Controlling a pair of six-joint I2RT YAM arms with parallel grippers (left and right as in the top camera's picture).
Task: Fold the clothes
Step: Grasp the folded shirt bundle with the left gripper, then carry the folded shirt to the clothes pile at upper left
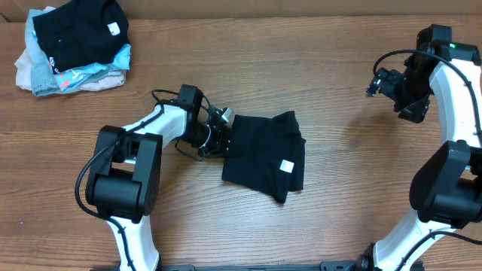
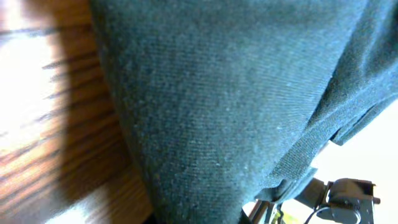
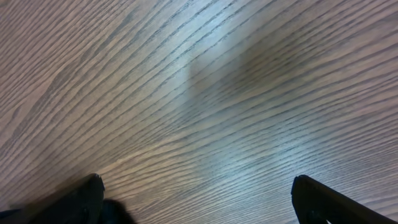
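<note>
Black cotton-looking fabric is what we've got in the middle of things: one black garment [image 1: 263, 154] lying loosely bunched on the wooden table [image 1: 316, 53]. It's roughly a rumpled rectangle, with a small white tag [image 1: 286, 166] showing near its lower right part. We're using that garment as the reference for everything else.

Right at the garment's left edge sits the left gripper [image 1: 222, 134], gripping the cloth. From the overhead view we can't make out its fingers against the dark fabric. The left wrist view is almost all black garment [image 2: 236, 93] up close, with a strip of table [image 2: 43, 124] on the left side. Still, that gripper is clamped on the cloth.

Well off to the garment's right and farther back is the right gripper [image 1: 376, 81], nowhere near the cloth. In its wrist view the two dark fingertips [image 3: 78, 196] sit at opposite bottom corners, spread wide, with plain table [image 3: 217, 93] grain showing between them and a soft shadow on the wood. So that one is open and holding nothing.

Far to the garment's left and back, well apart from it, is a pile of clothes [image 1: 71, 49]. It has a black piece on top, and light blue and pale pinkish pieces poke out underneath.
</note>
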